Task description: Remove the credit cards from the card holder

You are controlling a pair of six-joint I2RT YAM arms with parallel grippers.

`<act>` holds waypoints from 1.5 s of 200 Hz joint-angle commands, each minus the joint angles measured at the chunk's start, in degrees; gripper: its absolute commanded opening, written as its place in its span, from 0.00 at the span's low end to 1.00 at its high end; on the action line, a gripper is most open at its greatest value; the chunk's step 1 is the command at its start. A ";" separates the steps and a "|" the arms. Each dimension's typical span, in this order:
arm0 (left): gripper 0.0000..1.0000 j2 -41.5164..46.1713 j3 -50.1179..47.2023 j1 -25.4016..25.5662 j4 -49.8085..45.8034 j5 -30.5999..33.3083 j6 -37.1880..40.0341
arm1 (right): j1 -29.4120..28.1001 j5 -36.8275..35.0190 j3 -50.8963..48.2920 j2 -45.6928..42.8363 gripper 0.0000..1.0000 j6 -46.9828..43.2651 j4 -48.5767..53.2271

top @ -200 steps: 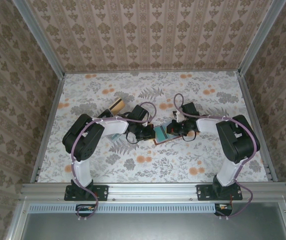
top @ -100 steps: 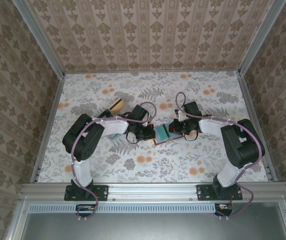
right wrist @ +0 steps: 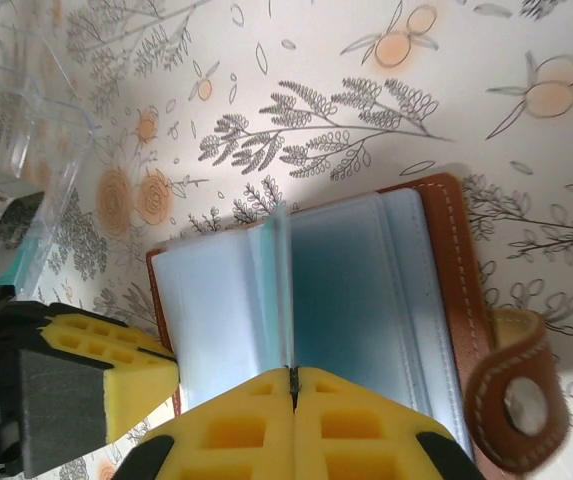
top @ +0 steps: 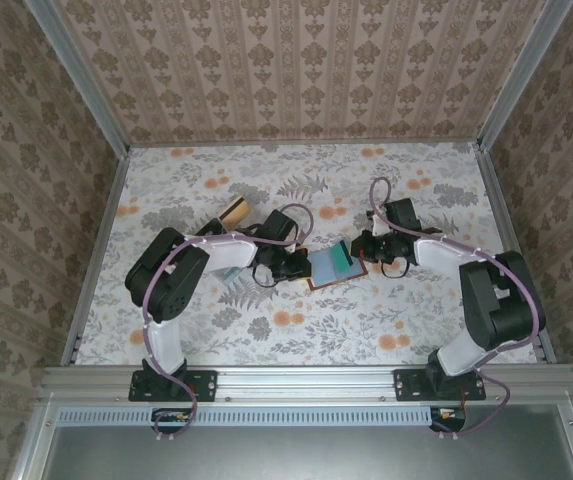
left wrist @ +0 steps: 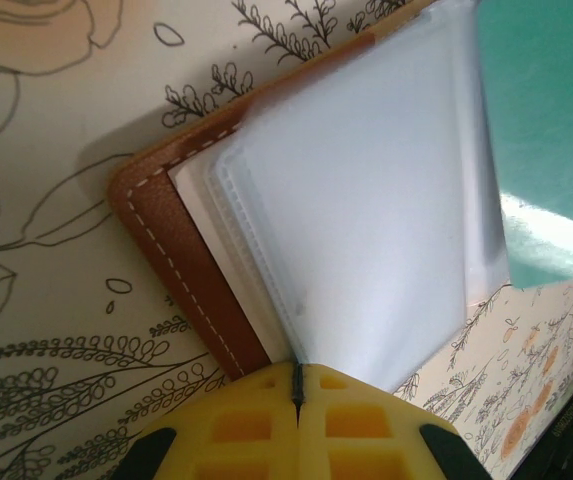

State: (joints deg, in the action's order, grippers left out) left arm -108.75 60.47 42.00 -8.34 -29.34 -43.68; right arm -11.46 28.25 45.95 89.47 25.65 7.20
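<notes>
While both arms fold low, forearms reaching inward to mid-frame in the top view, the holder (top: 324, 268) lies open on the table (top: 266, 340) between them. Left gripper (left wrist: 296, 385): fingers closed, pinching the edge of the pocket leaves. Right gripper (right wrist: 293, 385): fingers closed on one upright leaf. Teal card (top: 344, 261) at the holder's right half.

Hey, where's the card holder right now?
In the top view, the card holder lies open near the middle of the table, between the left tool and the right tool.
</notes>
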 commanded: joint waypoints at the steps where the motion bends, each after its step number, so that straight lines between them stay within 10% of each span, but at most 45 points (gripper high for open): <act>1: 0.03 -0.96 0.26 -0.25 -3.18 0.35 1.19 | 0.70 -1.18 -1.04 -3.31 0.00 0.07 2.96; 79: 0.44 11.14 -0.10 -1.99 0.22 1.74 -2.93 | 0.96 -0.34 0.31 -12.48 0.00 3.06 5.47; 230: 0.35 15.30 -8.30 -4.29 49.59 -4.55 -31.16 | -0.86 8.54 -2.98 -18.66 0.00 30.28 -24.47; 300: 0.28 14.37 -7.56 -3.59 46.84 -4.51 -30.84 | -1.68 8.22 -4.03 -18.81 0.00 31.63 -26.69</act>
State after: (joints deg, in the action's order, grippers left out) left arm -94.54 52.99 37.95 38.39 -33.21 -74.65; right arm -12.75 35.42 42.61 72.23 56.05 -16.82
